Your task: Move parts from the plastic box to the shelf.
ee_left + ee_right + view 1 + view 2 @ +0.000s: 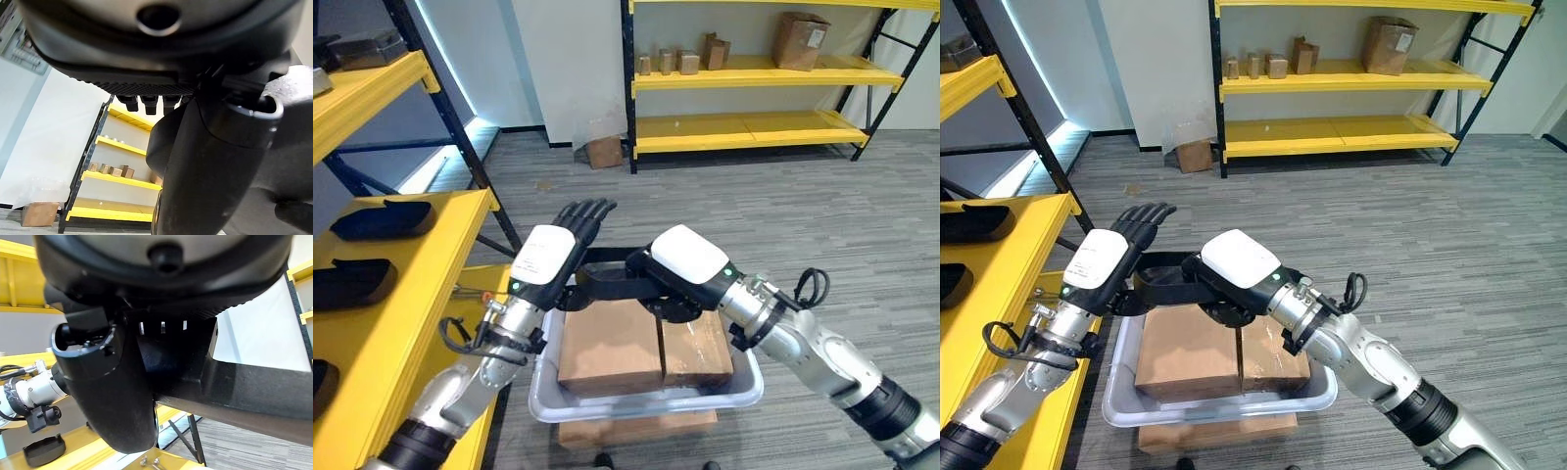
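Left eye view: my plastic box point(646, 401) holds two brown cartons point(607, 345), the yellow shelf point(421, 284) with dark parts point(382, 219) just beside it. My left robot hand point(570, 235) is raised, fingers straight. My right robot hand point(680, 269) grips a black part point(607, 284) above the box.

Right wrist view: my fingers wrap round the black part point(234, 387).

Right hand point(680, 269) fingers hidden under the back of that hand, black part point(607, 284) mostly covered
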Controlling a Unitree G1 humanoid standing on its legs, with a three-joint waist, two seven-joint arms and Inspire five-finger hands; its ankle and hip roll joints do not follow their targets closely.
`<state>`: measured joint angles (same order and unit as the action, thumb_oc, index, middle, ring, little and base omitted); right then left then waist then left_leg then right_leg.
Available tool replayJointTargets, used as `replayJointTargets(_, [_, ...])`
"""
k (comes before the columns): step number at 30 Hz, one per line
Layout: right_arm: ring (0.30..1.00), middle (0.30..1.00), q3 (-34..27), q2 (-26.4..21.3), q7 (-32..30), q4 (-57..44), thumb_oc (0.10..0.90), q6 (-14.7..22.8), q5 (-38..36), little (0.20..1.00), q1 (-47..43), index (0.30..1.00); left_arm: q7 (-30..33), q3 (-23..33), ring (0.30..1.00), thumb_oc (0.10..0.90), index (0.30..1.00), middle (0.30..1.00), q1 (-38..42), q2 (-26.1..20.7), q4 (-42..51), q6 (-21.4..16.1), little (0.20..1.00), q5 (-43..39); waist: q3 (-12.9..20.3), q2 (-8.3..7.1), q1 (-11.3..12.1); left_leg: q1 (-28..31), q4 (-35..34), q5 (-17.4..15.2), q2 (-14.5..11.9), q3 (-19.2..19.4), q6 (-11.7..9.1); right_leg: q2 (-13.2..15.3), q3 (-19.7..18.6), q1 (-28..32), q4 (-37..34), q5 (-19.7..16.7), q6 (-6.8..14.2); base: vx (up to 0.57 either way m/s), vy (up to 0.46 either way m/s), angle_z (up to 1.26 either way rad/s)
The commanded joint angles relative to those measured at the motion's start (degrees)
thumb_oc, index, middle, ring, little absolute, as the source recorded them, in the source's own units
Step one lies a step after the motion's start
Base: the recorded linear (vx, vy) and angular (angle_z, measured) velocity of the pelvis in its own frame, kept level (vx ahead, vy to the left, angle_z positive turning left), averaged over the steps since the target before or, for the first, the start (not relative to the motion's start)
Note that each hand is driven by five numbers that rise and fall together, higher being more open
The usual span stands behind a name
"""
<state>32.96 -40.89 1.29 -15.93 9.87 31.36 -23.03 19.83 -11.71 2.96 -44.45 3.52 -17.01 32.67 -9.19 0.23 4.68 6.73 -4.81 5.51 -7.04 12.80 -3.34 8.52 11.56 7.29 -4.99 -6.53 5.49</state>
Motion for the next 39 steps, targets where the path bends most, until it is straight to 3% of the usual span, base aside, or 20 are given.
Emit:
replayJointTargets(1, [0.3,0.3,-1.2,2.6,-2.7,-9.3,0.4,3.8,-3.0,0.3,-10.0,0.3,6.8,3.9,1.0,0.9,1.0,1.0,5.4,-3.0,2.6,-2.8,1.0,2.8,4.0,-0.93,-0.1,3.2,-0.1,-5.6,-1.9,-0.3,-1.4,1.2,0.8,1.9,0.2,5.4,1.6,0.0,0.0,0.0])
replayJointTargets(7, [0.3,0.3,-1.2,1.8,-3.1,-8.4,0.4,4.6,-2.4,0.3,-10.2,0.3,9.2,6.3,1.0,0.9,1.0,1.0,3.1,-4.3,-0.4,-7.3,1.0,3.0,3.7,-0.79,0.2,3.0,0.0,-5.4,-1.9,-0.5,-1.4,1.3,0.9,1.7,0.3,5.4,1.5,0.0,0.0,0.0])
replayJointTargets(9, [0.3,0.3,-1.1,1.8,-3.3,-8.3,0.4,4.8,-2.5,0.3,-10.5,0.3,8.6,6.2,1.0,0.9,1.0,1.0,3.0,-4.3,-0.4,-8.3,1.0,2.9,3.7,-0.72,0.3,3.0,0.1,-5.4,-1.9,-0.6,-1.4,1.3,0.9,1.7,0.3,5.4,1.5,0.0,0.0,0.0])
replayJointTargets(11, [0.3,0.3,-0.9,2.2,-2.5,-7.7,0.4,3.3,-0.5,0.3,-11.0,0.3,4.2,2.9,1.0,0.9,1.0,1.0,3.6,-4.2,1.3,-12.6,1.0,4.9,3.6,-0.5,0.5,2.8,0.0,-5.7,-1.6,-0.8,-1.2,1.4,1.1,1.8,0.3,5.4,1.6,0.0,0.0,0.0])
replayJointTargets(17, [0.3,0.3,0.5,-0.2,-1.5,-4.6,0.4,1.3,-0.3,0.3,-13.0,0.3,6.8,1.2,1.0,0.9,1.0,1.0,3.7,-7.5,1.0,-13.4,1.0,8.5,3.8,-0.38,0.6,2.8,0.0,-5.6,-1.6,-0.6,-1.3,1.4,1.1,1.7,0.1,5.3,1.7,0.0,0.0,0.0])
replayJointTargets(20, [0.3,0.3,1.2,-2.6,-1.8,-1.6,0.4,0.2,0.2,0.3,-14.5,0.3,9.8,1.3,1.0,0.9,1.0,1.0,3.6,-11.5,0.3,-16.0,1.0,11.8,3.8,-0.31,0.7,2.7,0.0,-5.3,-1.7,-0.5,-1.3,1.5,1.3,1.7,0.2,5.1,1.7,0.0,0.0,0.0])
replayJointTargets(23, [0.3,0.3,1.3,-4.3,-2.1,0.2,0.4,-0.4,0.0,0.3,-15.5,0.3,10.8,1.8,1.0,0.9,1.0,1.0,3.3,-14.2,0.5,-16.9,1.0,12.6,3.8,-0.31,0.9,2.7,0.0,-5.2,-1.7,-0.5,-1.4,1.6,1.6,1.7,0.1,5.0,1.8,0.0,0.0,0.0])
replayJointTargets(30, [0.3,0.3,2.6,-9.0,0.1,3.9,0.4,-0.1,-3.5,0.3,-20.3,0.3,17.4,4.5,1.0,0.9,1.0,1.0,4.0,-21.7,0.9,-14.6,1.0,15.7,4.0,-0.38,1.3,2.8,0.0,-4.9,-1.7,-0.7,-1.4,1.6,2.2,1.9,0.2,4.7,2.0,0.0,0.001,0.0])
replayJointTargets(36, [0.3,0.3,3.1,-10.3,2.0,2.7,0.4,-0.9,-5.8,0.3,-22.8,0.3,18.6,5.7,1.0,0.9,1.0,1.0,4.9,-23.9,0.6,-15.0,1.0,16.4,4.1,-0.54,1.2,2.8,0.0,-4.8,-1.6,-0.8,-1.5,1.6,2.4,2.0,0.2,4.7,2.1,0.0,0.0,0.0])
replayJointTargets(39, [0.3,0.3,3.0,-9.9,3.8,2.1,0.4,-0.2,-7.5,0.3,-23.6,0.3,16.2,5.1,1.0,0.9,1.0,1.0,6.3,-23.8,1.3,-15.3,1.0,15.4,4.1,-0.51,1.1,2.9,0.1,-4.9,-1.5,-0.9,-1.5,1.6,2.3,2.0,0.3,4.7,2.2,0.0,0.0,0.0])
